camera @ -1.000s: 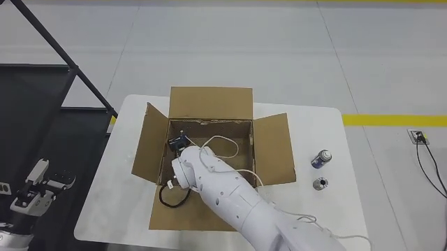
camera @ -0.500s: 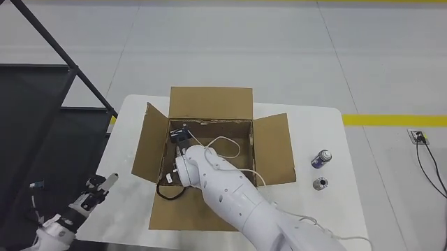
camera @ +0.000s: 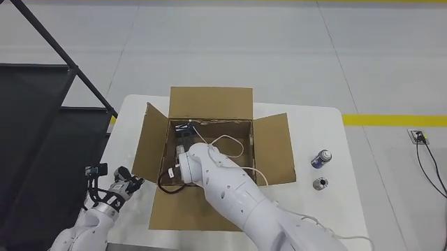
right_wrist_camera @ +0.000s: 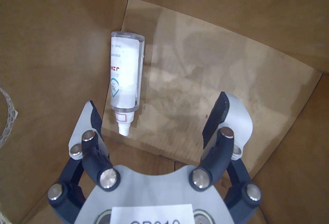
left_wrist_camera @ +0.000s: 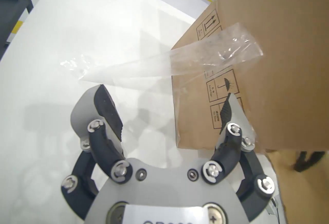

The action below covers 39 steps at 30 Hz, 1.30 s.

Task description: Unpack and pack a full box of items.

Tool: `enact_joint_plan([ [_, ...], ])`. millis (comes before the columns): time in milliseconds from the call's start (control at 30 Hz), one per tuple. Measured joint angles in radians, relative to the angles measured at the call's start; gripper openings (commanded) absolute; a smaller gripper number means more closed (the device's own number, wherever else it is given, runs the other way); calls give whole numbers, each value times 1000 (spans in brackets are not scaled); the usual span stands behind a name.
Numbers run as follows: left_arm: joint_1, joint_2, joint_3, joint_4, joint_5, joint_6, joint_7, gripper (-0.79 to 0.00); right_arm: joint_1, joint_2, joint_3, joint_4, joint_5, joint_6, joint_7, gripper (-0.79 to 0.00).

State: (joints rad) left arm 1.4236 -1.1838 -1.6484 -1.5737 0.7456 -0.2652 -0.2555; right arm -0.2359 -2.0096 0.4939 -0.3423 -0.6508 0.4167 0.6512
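Unpacking seems underway: can (camera: 321, 158) outside the box (camera: 209, 101), bottle (right_wrist_camera: 124, 75) inside under the wide right claw (right_wrist_camera: 157, 100), left claw (left_wrist_camera: 165, 92) wide too.

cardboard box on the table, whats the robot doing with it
The right gripper is down inside the open cardboard box, open and empty, close to a white bottle lying along a wall on the box floor. The left gripper, also open and empty, is over the table just outside the box, near a loose strip of clear tape. A small can and a round metal piece stand on the table beside the box.
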Motion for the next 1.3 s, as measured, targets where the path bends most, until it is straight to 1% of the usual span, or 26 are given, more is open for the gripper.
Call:
enact_joint_plan([
  [100, -20, -3, 40, 23, 44, 7, 14, 0, 2, 0, 1, 5, 3, -5, -1, 0],
  [200, -23, -3, 68, 31, 84, 2, 22, 0, 5, 1, -1, 10, 2, -15, 7, 0],
  [333, -17, -3, 81, 32, 106, -6, 38, 0, 6, 0, -8, 16, -8, -23, 20, 0],
  [767, 34, 0, 93, -4, 130, -56, 64, 0, 0, -2, -33, 26, -28, -42, 63, 0],
  [967, 57, 2, 105, -14, 168, -75, 90, 0, 1, -3, -45, 34, -29, -49, 100, 0],
  [1067, 63, 3, 99, -14, 162, -81, 95, 0, 3, -4, -57, 42, -38, -57, 137, 0],
  [1200, 59, 6, 72, -7, 124, -87, 83, 0, 6, -7, -81, 48, -58, -65, 186, 0],
  [1233, 57, 7, 65, -5, 115, -88, 79, 0, 6, -7, -86, 49, -60, -70, 196, -212],
  [1267, 55, 8, 58, -3, 105, -88, 76, 0, 7, -7, -90, 50, -61, -76, 206, -385],
  [1300, 51, 9, 49, -1, 92, -88, 73, 0, 8, -7, -94, 52, -61, -85, 215, -397],
])
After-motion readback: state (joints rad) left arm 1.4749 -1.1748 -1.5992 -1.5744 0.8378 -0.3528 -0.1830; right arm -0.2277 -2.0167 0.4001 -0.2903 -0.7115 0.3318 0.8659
